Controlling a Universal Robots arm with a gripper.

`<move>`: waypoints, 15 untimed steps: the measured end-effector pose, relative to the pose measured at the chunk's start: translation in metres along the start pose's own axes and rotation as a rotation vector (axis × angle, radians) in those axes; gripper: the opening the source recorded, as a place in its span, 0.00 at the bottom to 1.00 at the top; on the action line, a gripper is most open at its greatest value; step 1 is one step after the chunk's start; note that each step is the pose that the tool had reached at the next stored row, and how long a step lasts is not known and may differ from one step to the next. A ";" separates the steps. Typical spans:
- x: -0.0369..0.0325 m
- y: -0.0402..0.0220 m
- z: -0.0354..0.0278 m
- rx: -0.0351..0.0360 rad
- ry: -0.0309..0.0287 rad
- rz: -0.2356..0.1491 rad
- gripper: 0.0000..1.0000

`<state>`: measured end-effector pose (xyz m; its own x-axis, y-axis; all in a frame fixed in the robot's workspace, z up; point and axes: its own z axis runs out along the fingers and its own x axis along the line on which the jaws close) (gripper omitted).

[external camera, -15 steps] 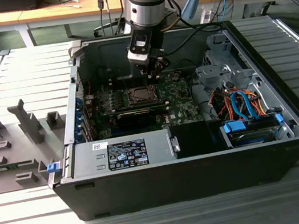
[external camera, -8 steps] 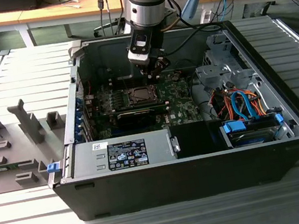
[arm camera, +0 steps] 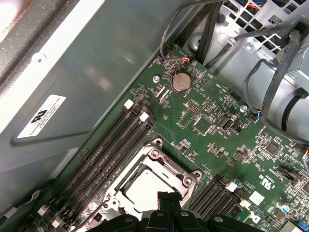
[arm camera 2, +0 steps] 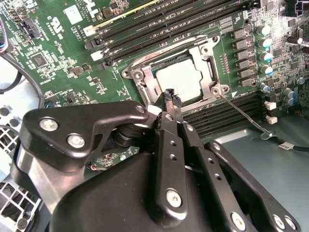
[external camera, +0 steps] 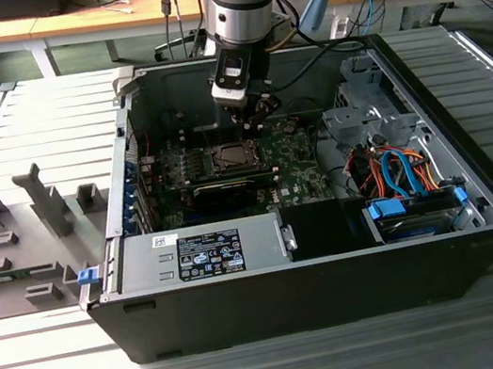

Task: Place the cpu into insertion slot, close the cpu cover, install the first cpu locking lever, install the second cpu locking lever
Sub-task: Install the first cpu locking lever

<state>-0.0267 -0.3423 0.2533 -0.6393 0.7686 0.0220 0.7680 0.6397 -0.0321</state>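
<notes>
The cpu (arm camera 2: 182, 79) lies silver top up in the insertion slot (arm camera 2: 145, 86) on the green board. The cpu cover (arm camera 2: 205, 54) lies flat around it as a silver frame. A thin locking lever (arm camera 2: 244, 116) sticks out from the socket's corner over the memory slots, not latched down. My gripper (arm camera 2: 170, 96) hangs just above the socket's edge with its narrow black fingers shut and nothing between them. In the first wrist view the gripper (arm camera: 169, 197) sits at the rim of the cpu cover (arm camera: 166, 166), with the cpu (arm camera: 145, 188) beside it. In the exterior view the gripper (external camera: 250, 115) hovers over the insertion slot (external camera: 230, 157).
The open computer case (external camera: 248, 299) has high walls all round. Long memory slots (arm camera 2: 145, 29) flank the socket. A black graphics card (external camera: 228, 188) lies just in front of the socket. Drive cables (external camera: 397, 172) crowd the exterior view's right. Grey fixtures (external camera: 18, 244) stand on the table at its left.
</notes>
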 end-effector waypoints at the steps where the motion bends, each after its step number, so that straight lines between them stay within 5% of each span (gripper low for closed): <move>1: 0.0000 0.0000 0.0000 0.0001 0.0000 -0.002 0.11; 15: 0.0000 0.0000 0.0000 0.0005 -0.0007 -0.021 0.11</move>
<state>-0.0267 -0.3423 0.2533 -0.6557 0.7547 0.0220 0.7541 0.6560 -0.0321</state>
